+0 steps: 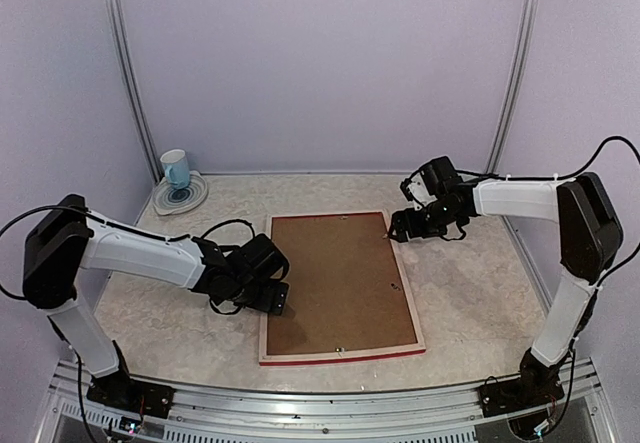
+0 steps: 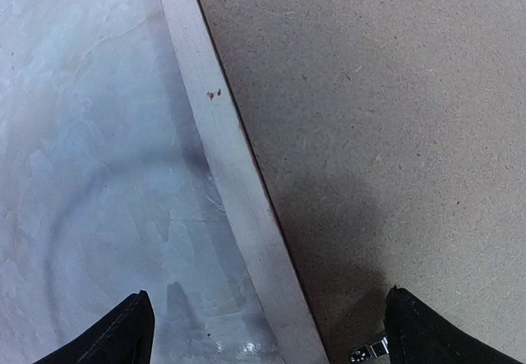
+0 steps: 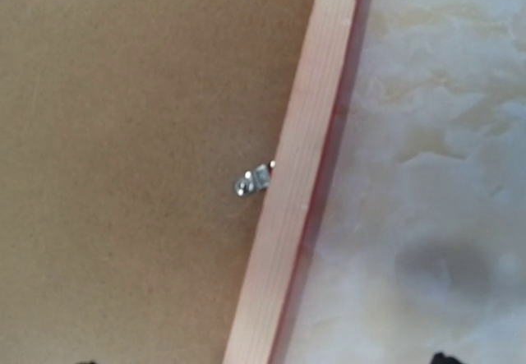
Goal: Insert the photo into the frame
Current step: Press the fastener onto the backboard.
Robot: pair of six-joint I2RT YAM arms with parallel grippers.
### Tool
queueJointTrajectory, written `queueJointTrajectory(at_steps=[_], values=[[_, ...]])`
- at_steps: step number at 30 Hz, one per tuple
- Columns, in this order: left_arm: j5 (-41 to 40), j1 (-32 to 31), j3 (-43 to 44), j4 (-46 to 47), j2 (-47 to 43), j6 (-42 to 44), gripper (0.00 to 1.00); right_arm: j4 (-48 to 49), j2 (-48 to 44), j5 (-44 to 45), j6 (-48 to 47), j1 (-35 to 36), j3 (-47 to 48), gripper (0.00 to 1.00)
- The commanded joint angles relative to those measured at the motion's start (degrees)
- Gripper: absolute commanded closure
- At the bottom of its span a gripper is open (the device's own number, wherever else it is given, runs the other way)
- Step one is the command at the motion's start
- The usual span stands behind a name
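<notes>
- The frame lies flat and face down mid-table, pale wood back up. A brown backing board sits inside it.
- Your L gripper is at the frame's left rail, on the nearer half. The wrist cam shows its fingers spread wide, one over bare table, the other over the board, w/ the rail btw them. Nothing grasped. Can't tell if the tips touch down.
- Your R gripper hangs by the frame's far right corner, beside the right rail. Only its tips show at the bottom of the wrist view, well apart, so it's released and holding nothing.
- A metal clip lies on the board against that rail.
</notes>
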Motion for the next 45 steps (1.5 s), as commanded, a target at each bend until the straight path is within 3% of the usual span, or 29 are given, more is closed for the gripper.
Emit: queueJointTrajectory(at_steps=[1,14,20,31,39,45], values=[[-2.1,-0.2,0.8,-1.6,-3.5,0.9,0.03,1.8,-0.6,-1.2,0.6,-0.3,-1.3,0.13],[-7.5,0.4,1.8,-5.9,-7.8,-1.0,0.01,1.5,8.4,2.4,2.7,-0.3,6.8,0.12],[-9.5,0.6,0.7,-7.6,-11.7,-1.7,0.01,1.1,7.9,3.0,2.7,-0.4,8.1,0.12],[-0.5,0.8,-2.4,-4.6,-15.8,5.2,0.01,1.1,6.0,2.7,2.9,-0.8,6.7,0.12],[6.4,0.6,-3.3,-2.9,-12.7,7.8,0.01,1.6,5.3,2.1,2.9,-1.0,5.6,0.12],[5.8,-0.7,-2.0,-3.6,-8.0,8.1,0.02,1.7,5.3,2.1,2.8,-1.0,5.3,0.12]])
